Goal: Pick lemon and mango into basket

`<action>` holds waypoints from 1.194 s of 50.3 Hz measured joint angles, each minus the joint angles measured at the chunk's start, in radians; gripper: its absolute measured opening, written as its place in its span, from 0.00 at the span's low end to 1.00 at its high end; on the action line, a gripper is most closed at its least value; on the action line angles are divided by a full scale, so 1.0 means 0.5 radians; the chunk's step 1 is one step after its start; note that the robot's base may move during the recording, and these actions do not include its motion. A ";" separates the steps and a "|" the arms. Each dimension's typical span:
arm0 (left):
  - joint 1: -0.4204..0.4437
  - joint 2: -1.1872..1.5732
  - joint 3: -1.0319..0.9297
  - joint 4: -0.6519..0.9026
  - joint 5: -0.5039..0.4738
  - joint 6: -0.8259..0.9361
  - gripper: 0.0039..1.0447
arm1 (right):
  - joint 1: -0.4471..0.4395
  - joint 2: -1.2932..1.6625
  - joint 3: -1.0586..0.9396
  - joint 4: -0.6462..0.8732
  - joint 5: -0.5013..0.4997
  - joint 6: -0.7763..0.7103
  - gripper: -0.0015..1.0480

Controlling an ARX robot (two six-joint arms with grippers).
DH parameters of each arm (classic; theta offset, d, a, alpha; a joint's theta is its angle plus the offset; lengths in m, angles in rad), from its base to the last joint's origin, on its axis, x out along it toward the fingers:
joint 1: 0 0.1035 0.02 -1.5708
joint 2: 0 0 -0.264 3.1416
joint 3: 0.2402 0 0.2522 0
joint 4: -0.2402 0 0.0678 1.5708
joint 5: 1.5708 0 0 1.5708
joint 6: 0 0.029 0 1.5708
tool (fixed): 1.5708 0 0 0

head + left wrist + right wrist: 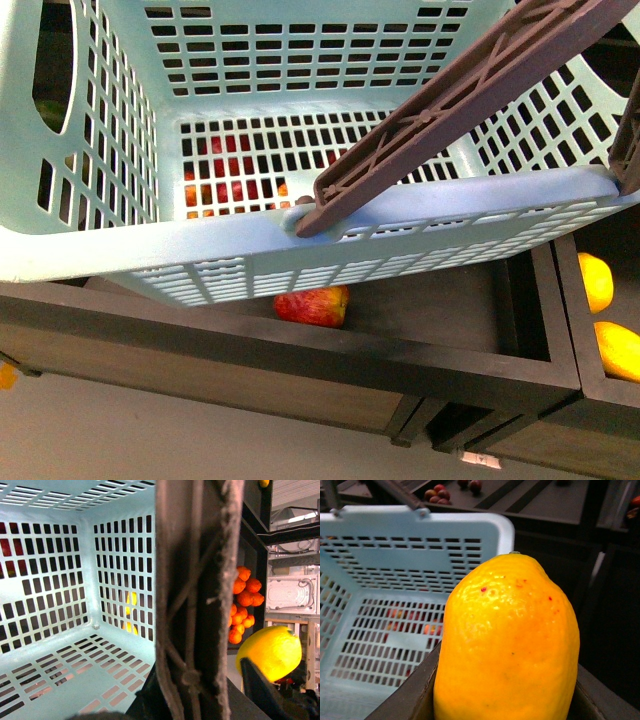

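Lemon (507, 640) fills the right wrist view, standing on end between the two dark fingers (407, 697) of the right hand (507, 685), which press against its sides. That hand is closed on the fruit. Its skin is yellow-orange and finely pitted, with a small nub at the top. The basket (485, 525) lies beyond the lemon with its open side showing. The fruit hides part of one wall, and whether it hangs over the opening or just outside the rim cannot be told.

In the left wrist view the grey-brown handle (200, 580) runs straight up between the dark fingers of the left hand (200, 697), which appears clamped on it. Past the handle, outside the basket, a bright yellow fruit (272, 652) shows just beside one finger. It may be the same lemon, but that is unclear. Farther off sits a heap of tangerines (245, 600).

From the front, neither hand shows. The basket hangs tilted over dark wooden bins (300, 350), its handle slanting up to the right. A red-and-yellow fruit (313, 305) lies in the bin under its near rim. Two yellow fruits (597, 282) lie in the right bin. Whether either is the mango cannot be told.
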 joint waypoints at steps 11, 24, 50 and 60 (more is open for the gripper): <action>0.000 0.000 0.000 0.000 0.002 0.000 0.05 | 0.425 -0.018 -0.163 0.083 0.163 0.092 0.46; 0.000 0.000 0.000 0.000 0.003 0.000 0.05 | 0.706 0.055 -0.232 0.198 0.299 0.167 0.46; 0.001 0.001 0.000 -0.001 -0.001 0.005 0.05 | 0.414 -0.145 -0.268 0.217 0.400 0.321 0.92; 0.002 0.001 0.000 0.000 -0.001 0.007 0.05 | 0.253 -0.380 -0.534 0.757 1.079 0.258 0.72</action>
